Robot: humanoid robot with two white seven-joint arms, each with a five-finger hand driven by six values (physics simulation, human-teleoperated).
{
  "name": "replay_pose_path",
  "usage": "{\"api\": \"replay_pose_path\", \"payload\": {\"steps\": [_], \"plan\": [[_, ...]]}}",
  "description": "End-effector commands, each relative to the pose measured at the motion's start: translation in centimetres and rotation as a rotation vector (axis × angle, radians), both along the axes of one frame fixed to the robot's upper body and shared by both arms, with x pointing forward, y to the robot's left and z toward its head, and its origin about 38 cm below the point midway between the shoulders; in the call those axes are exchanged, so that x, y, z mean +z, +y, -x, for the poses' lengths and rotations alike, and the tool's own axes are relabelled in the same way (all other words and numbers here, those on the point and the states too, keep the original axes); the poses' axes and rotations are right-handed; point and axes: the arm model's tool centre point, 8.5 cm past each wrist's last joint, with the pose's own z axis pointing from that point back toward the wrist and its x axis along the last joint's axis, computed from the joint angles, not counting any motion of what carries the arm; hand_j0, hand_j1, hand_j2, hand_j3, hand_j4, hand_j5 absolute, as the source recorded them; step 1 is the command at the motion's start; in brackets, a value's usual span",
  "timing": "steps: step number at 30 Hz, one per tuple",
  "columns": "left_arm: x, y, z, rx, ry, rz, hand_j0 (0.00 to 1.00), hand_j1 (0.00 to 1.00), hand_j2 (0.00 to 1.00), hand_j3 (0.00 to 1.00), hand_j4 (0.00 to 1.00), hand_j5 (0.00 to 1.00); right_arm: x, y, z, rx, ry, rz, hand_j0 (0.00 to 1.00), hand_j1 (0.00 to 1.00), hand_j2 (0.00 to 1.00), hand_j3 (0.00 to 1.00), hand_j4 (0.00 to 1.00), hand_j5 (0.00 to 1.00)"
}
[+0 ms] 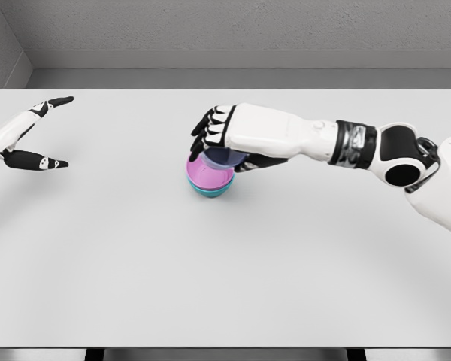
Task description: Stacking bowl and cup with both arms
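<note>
Over the bowl (209, 179) at bench (225, 286) centre, the right hand (219, 139) grips the cup (224, 157), lowering it inside; at nine o'clock the left hand (31, 135) waits open, empty.

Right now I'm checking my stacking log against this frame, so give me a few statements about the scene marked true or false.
1. The right hand is over the pink bowl. True.
2. The left hand grips the bowl. False: it is open at the table's left edge, holding nothing.
3. A bluish cup sits under the right hand, at the pink bowl's rim. True.
4. The pink bowl rests directly on the table. False: it sits in a teal bowl.
</note>
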Motion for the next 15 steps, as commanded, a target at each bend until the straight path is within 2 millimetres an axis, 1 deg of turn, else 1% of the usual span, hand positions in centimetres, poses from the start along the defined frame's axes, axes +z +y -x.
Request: {"api": "replay_pose_path", "payload": {"steps": [1, 3, 9, 15], "plan": [[-0.1, 0.2, 0.0, 0.005, 0.003, 0.008, 1.00, 1.00, 1.00, 1.00, 1.00, 1.00, -0.3, 0.5, 0.1, 0.009, 0.008, 0.000, 0.67, 0.67, 0.67, 0.67, 0.67, 0.67], [0.0, 0.2, 0.0, 0.005, 0.002, 0.009, 1.00, 1.00, 1.00, 1.00, 1.00, 1.00, -0.4, 0.8, 0.1, 0.011, 0.007, -0.001, 0.67, 0.67, 0.67, 0.67, 0.67, 0.67], [-0.2, -0.1, 0.0, 0.003, 0.003, 0.015, 1.00, 1.00, 1.00, 1.00, 1.00, 1.00, -0.8, 0.6, -0.3, -0.002, 0.016, 0.004, 0.67, 0.67, 0.67, 0.67, 0.67, 0.67], [-0.2, -0.1, 0.0, 0.003, 0.003, 0.015, 1.00, 1.00, 1.00, 1.00, 1.00, 1.00, -1.8, 1.0, -1.0, -0.015, 0.034, 0.018, 0.68, 0.68, 0.68, 0.68, 0.68, 0.68]]}}
